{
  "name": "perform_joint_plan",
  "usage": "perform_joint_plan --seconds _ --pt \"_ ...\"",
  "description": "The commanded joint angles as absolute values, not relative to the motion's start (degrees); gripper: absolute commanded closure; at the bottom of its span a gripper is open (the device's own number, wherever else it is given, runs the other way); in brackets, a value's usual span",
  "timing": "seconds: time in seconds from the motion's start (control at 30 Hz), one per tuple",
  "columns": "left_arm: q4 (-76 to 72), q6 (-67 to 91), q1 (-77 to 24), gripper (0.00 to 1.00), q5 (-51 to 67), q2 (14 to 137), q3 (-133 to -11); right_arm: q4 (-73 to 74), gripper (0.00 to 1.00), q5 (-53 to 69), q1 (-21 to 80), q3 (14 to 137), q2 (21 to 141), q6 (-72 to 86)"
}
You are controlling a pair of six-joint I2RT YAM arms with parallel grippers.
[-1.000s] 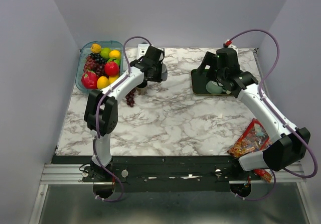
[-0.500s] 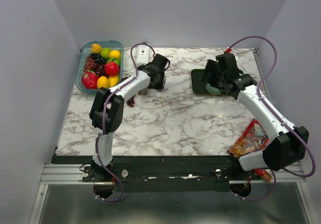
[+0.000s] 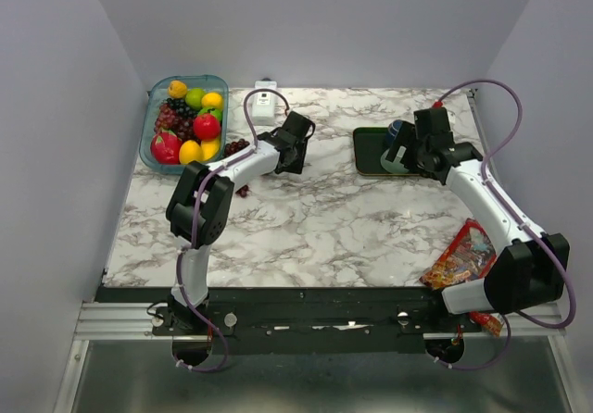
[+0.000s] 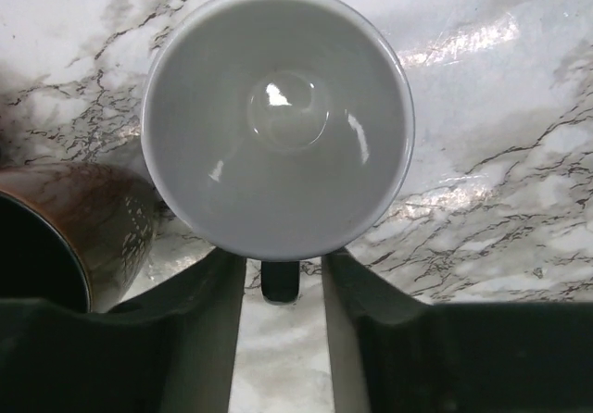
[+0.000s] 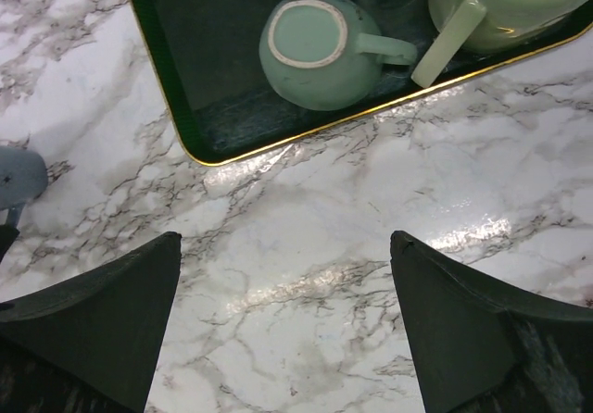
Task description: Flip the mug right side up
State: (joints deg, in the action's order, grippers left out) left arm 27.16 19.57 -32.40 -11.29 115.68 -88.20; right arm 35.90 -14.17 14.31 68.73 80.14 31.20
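A mug [image 4: 278, 121] with a white inside stands upright on the marble, its mouth facing the left wrist camera. Its dark handle [image 4: 280, 281] lies between my left gripper's [image 4: 283, 265] fingers, with a gap on each side, so the jaws are slightly open around it. In the top view my left gripper [image 3: 295, 149] covers this mug. My right gripper [image 5: 283, 274] is wide open and empty above bare marble, just in front of a dark green tray [image 5: 199, 98]. On the tray a pale green mug [image 5: 306, 47] sits upside down beside a larger upside-down pale green mug [image 5: 491, 1].
A brown mug [image 4: 65, 237] stands upright touching the white-lined mug's left. Grapes [image 3: 237, 144] lie nearby. A fruit bin [image 3: 148, 121] stands back left, a white box [image 3: 265, 104] at the back, and a red snack bag [image 3: 460, 256] front right. The tray [image 3: 369, 158] is back right.
My left gripper came down and forward to the table with the mug and its jaws now stand apart from the handle. My right gripper drew back from over the tray toward the right.
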Motion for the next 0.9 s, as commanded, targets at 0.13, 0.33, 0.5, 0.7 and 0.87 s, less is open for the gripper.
perform_joint_plan --seconds 0.13,0.33,0.5,0.7,0.87 --pt "25.8 18.9 -33.0 0.41 -14.4 112.3 -86.9 35.1 0.0 -15.0 12.0 66.0 82.2 28.0" --pt "25.2 18.9 -33.1 0.31 -13.2 109.2 -87.6 30.0 0.01 -16.8 12.0 65.7 84.3 20.9" --pt "24.0 17.8 -33.2 0.24 -12.2 106.2 -87.5 27.3 0.01 -14.9 10.7 65.0 86.8 15.0" --pt "22.1 14.8 -33.1 0.16 -9.8 102.5 -88.0 20.3 0.09 -12.7 9.8 64.9 89.6 0.0" --pt "22.2 12.7 -33.0 0.11 -7.8 100.8 -89.0 19.8 0.13 -10.0 7.6 68.7 96.1 -8.4"
